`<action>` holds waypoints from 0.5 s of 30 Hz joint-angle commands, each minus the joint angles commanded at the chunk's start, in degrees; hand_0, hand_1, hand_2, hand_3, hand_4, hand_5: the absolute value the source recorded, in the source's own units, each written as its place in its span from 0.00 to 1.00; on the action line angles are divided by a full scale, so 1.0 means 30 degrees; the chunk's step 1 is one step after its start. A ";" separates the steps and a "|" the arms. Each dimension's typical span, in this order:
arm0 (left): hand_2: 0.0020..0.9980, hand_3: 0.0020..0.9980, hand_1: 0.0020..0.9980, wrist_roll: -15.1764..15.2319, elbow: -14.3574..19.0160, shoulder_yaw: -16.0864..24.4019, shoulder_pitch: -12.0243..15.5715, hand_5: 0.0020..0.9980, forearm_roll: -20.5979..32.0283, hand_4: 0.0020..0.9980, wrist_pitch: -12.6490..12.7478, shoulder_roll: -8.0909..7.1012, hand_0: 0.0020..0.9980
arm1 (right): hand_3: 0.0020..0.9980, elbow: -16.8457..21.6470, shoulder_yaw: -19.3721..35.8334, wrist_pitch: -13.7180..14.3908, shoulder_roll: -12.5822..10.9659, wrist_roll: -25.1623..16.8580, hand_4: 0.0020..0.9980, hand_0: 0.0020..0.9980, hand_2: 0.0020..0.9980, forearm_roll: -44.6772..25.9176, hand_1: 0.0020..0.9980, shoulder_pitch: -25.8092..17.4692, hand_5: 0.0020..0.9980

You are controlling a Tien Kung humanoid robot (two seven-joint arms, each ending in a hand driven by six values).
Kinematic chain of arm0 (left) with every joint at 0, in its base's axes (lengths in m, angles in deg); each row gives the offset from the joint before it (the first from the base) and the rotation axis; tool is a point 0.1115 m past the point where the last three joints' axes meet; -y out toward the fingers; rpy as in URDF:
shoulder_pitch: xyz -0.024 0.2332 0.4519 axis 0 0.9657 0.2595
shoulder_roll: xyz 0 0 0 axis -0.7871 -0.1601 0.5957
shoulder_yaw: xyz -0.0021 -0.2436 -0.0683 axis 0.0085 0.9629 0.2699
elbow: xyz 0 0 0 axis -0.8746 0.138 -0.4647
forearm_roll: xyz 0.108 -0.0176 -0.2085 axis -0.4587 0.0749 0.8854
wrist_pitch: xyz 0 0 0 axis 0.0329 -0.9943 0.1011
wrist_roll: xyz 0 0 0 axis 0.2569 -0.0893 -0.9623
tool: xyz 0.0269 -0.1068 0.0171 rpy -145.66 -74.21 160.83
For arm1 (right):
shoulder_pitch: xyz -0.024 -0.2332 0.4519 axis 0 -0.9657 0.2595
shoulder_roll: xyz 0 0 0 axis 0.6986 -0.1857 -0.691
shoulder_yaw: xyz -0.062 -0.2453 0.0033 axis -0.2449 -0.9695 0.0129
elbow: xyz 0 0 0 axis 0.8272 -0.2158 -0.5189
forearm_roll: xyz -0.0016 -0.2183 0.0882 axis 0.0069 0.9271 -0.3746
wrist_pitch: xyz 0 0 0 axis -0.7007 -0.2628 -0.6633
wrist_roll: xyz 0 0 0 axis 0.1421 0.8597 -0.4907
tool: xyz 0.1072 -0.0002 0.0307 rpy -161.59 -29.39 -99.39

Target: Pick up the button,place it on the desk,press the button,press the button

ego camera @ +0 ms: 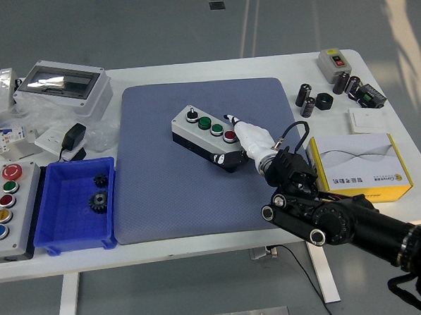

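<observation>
Right hand (243, 137) reaches the button box (208, 137) on the blue mat (198, 193) — fingertip beside its red button (229, 136), thumb against the box end. Grip partly closed — finger and thumb visible.

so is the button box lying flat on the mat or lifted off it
Flat on the mat. The button box rests on the blue mat, buttons facing up, and the right robot hand grips its near-right end.
</observation>
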 joint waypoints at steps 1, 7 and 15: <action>0.53 0.59 0.51 0.0000 0.0000 -0.0010 0.0010 0.21 0.0011 0.59 0.0000 0.0002 0.63 | 0.80 0.0017 0.0008 0.0028 -0.0018 -0.0027 0.13 0.12 0.38 -0.0008 0.32 -0.0013 0.00; 0.53 0.59 0.51 0.0022 0.0000 -0.0039 0.0083 0.21 0.0074 0.59 0.0014 0.0002 0.63 | 0.37 0.0512 0.0296 0.0215 -0.0392 -0.0529 0.05 0.09 0.34 -0.0009 0.28 -0.0108 0.00; 0.53 0.59 0.51 0.0056 0.0000 -0.0088 0.0133 0.22 0.0167 0.60 0.0027 -0.0002 0.63 | 0.32 0.1687 0.0553 0.0446 -0.1398 -0.2257 0.04 0.09 0.35 -0.0424 0.29 -0.0319 0.00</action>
